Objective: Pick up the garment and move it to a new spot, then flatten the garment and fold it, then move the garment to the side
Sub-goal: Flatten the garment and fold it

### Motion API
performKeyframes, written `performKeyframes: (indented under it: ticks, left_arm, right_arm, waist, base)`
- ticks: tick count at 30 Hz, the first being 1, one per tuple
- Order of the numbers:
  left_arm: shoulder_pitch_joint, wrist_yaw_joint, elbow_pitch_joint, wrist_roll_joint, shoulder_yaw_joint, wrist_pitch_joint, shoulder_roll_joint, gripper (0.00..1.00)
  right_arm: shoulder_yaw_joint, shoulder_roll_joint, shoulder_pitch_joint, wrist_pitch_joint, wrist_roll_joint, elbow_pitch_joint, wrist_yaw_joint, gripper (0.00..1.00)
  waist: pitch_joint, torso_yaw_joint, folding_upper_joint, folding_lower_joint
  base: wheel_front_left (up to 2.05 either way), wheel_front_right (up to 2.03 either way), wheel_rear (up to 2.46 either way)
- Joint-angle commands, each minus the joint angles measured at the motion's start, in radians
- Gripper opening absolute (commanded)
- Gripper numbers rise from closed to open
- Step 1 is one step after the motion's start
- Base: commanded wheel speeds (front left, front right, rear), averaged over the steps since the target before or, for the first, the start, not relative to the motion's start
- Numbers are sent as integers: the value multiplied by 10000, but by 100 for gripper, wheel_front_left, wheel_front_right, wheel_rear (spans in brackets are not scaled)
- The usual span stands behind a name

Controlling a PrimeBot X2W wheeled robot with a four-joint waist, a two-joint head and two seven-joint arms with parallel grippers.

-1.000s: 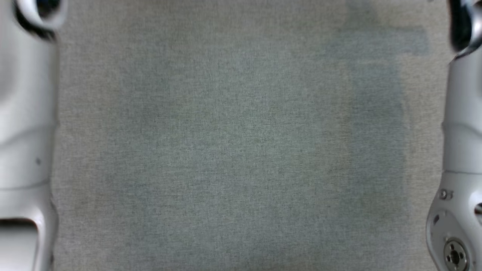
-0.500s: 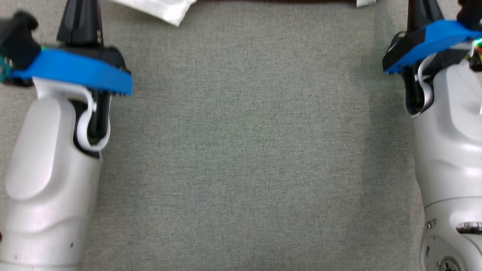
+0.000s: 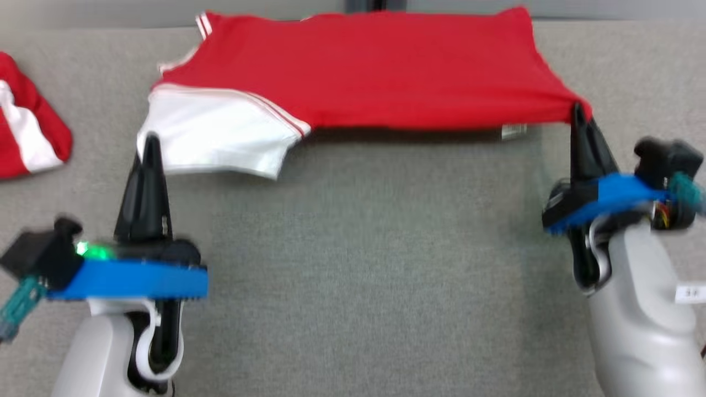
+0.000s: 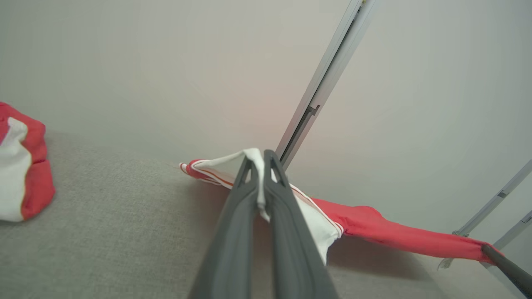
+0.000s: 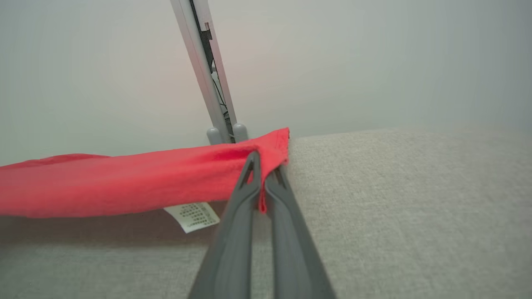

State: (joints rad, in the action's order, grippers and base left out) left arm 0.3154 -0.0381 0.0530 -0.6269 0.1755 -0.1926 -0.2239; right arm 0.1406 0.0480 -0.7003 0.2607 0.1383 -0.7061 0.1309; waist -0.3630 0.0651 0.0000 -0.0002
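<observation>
A red garment [image 3: 375, 71] with a white, red-striped sleeve [image 3: 215, 132] is stretched across the far side of the grey table, its near edge lifted. My left gripper [image 3: 150, 144] is shut on the white sleeve's edge; the left wrist view shows the white cloth [image 4: 316, 218] pinched between the left gripper's [image 4: 258, 160] fingers. My right gripper [image 3: 578, 110] is shut on the red corner at the far right. In the right wrist view the red garment [image 5: 124, 182] runs off to the left from the right gripper [image 5: 262, 166], with a white label [image 5: 192, 216] hanging below it.
Another red and white bundle of cloth [image 3: 25, 132] lies at the table's left edge, also seen in the left wrist view as a cloth bundle [image 4: 20, 166]. The grey fabric tabletop [image 3: 358, 264] spreads out between my arms. A pale wall with a metal rail [image 5: 208, 70] stands behind the table.
The head camera has tilted up, so the garment and both grippers have come into the picture. Before, the picture held the grey tabletop and my forearms.
</observation>
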Motion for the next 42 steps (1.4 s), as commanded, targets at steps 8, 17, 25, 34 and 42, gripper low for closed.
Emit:
performKeyframes:
  ticks: [8, 17, 25, 34, 42]
  left_arm:
    - [-3132, 682, -2382, -239, -111, 690, -444, 0]
    - [-5398, 1182, -4419, -270, -100, 1531, -978, 0]
    - [-6116, 1277, -4295, -705, 88, 1990, -934, 0]
    - [-5507, 875, -2754, -1120, 307, 2068, -769, 0]
    - [-3946, 544, -1494, -1092, 514, 2039, -555, 0]
  right_arm:
    - [-545, 37, 3616, -534, 712, 2684, -1, 0]
    - [-233, 32, 6543, -2489, 528, 6594, -1, 0]
    - [-259, 35, 7720, -3711, 761, 7231, -1, 0]
    - [-534, 33, 7293, -3843, 829, 5537, -1, 0]
    - [-603, 36, 6636, -4153, 1048, 4628, -1, 0]
  waist:
    - [2032, 297, 0, 2]
    - [2912, 295, 0, 2]
    - [2971, 236, 0, 2]
    - [2754, 167, 0, 2]
    - [2567, 250, 0, 2]
  base:
    - [0, 0, 0]
    - [0, 0, 0]
    - [0, 0, 0]
    - [0, 0, 0]
    - [0, 0, 0]
